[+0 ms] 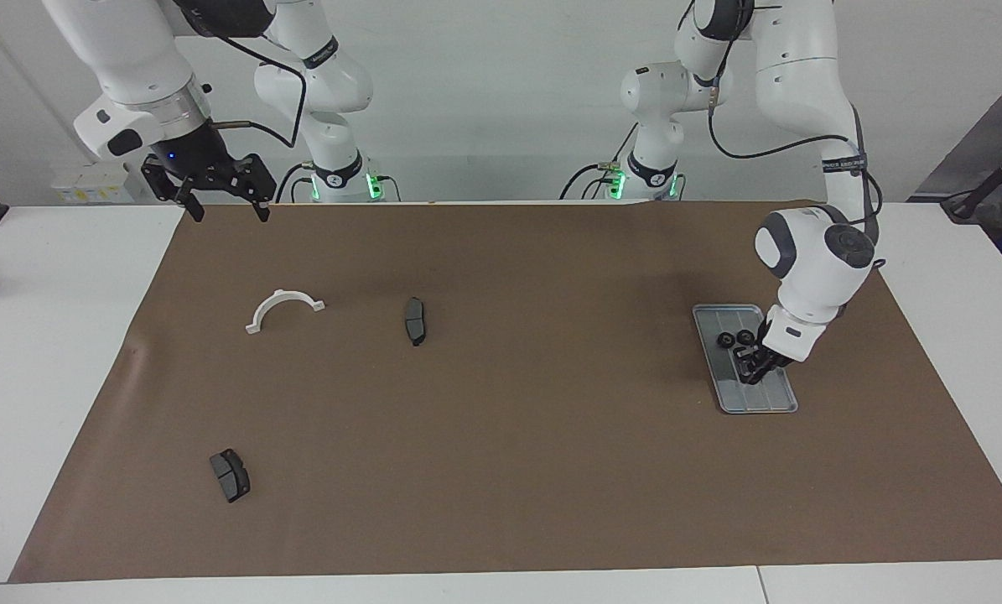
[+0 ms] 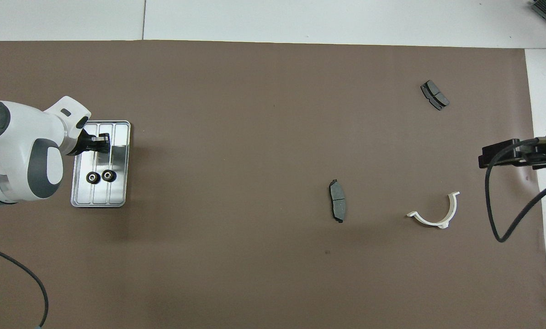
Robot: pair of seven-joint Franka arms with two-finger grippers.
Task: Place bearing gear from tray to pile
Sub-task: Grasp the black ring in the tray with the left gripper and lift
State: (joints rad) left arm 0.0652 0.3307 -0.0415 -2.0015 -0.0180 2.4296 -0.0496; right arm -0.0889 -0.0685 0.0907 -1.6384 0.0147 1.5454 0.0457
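Tray (image 1: 781, 401): left hand (image 1: 750, 372) clenched inside, possibly on gear; right hand (image 1: 220, 201) released; no readable writing.

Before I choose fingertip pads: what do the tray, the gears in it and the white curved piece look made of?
Tray: bare metal, apparently; silver-grey, shiny ridged floor. Gears: black toothed rims around pale centres; metal or plastic, cannot tell. White curved piece: matte white, probably moulded plastic.

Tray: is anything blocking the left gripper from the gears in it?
Nothing visible does. The left gripper is down inside the tray, shut. What it holds, if anything, is hidden. Two gears lie uncovered nearer the robots. The right gripper waits open at the right arm's end.
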